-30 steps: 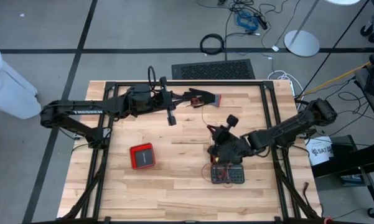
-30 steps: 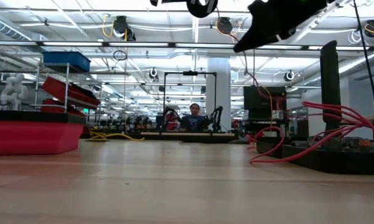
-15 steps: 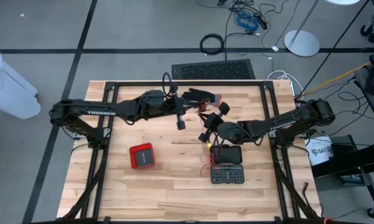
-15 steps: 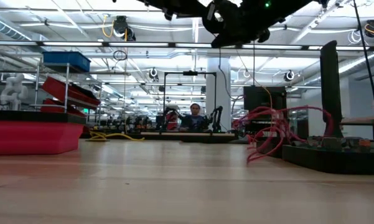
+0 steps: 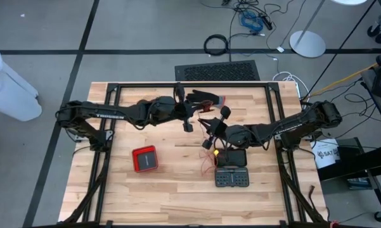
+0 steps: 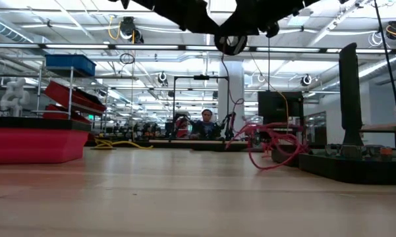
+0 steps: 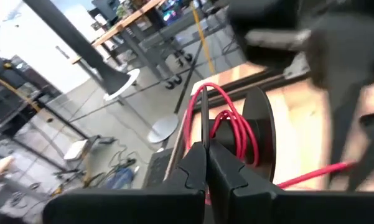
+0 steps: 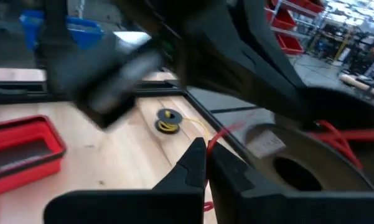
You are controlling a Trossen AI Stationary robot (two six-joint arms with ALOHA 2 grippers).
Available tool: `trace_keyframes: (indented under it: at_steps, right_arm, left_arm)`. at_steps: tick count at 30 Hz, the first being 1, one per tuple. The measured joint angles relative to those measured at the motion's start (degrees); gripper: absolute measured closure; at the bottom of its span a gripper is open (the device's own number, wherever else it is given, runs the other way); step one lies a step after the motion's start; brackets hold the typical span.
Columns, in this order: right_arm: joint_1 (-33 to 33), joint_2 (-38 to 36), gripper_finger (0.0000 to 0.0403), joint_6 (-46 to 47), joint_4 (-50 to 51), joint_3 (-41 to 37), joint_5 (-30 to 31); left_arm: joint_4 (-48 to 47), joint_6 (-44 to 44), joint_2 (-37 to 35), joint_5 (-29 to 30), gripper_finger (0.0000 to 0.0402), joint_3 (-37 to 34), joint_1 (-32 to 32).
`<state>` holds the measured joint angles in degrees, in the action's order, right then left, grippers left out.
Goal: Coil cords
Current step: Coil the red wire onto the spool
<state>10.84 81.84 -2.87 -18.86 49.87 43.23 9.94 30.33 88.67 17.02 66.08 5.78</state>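
Red cord [image 7: 227, 118] in left gripper [image 7: 206, 163]

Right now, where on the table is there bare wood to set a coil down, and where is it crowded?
Bare wood lies in front of the red tray, and between it and the black keypad box. It is crowded at the table's middle back, where the left gripper, right gripper, red cord and glove meet.

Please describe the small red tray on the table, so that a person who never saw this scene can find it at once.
Look at the wooden table from above and go to the side of the left arm. In front of that arm, on bare wood, lies the red tray, square with a dark inside. It is the only red box there; the dark case near the right arm is black and holds small parts.
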Motion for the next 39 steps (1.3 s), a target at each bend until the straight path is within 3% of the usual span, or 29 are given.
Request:
trace_keyframes:
  at_steps: [8, 15, 22, 32, 39]
  right_arm:
    - [1.31, -0.63, 0.0403, -1.52, 1.64, 0.00, 3.71]
    - [-0.69, -0.85, 0.0403, 5.86, 10.76, 0.00, 3.29]
    - [-2.04, -0.83, 0.0403, 7.15, 16.24, 0.00, 4.87]
    - [-2.19, -2.41, 0.0403, 5.51, 20.54, 0.00, 13.66]
    - [0.32, -6.90, 0.0403, 2.45, 20.47, 0.00, 17.41]
  left_arm:
    - [-0.39, 5.00, 0.02, 3.58, 0.0402, 0.00, -1.83]
    - [0.32, 4.63, -0.01, 2.82, 0.0401, 0.00, -2.90]
    - [-0.04, 3.01, -0.47, 1.42, 0.0401, -0.02, -4.12]
    - [-5.94, -1.47, -3.26, -1.52, 0.0401, -0.04, -6.03]
    - [-14.52, -1.53, -3.31, 6.19, 0.0401, -0.04, -6.05]
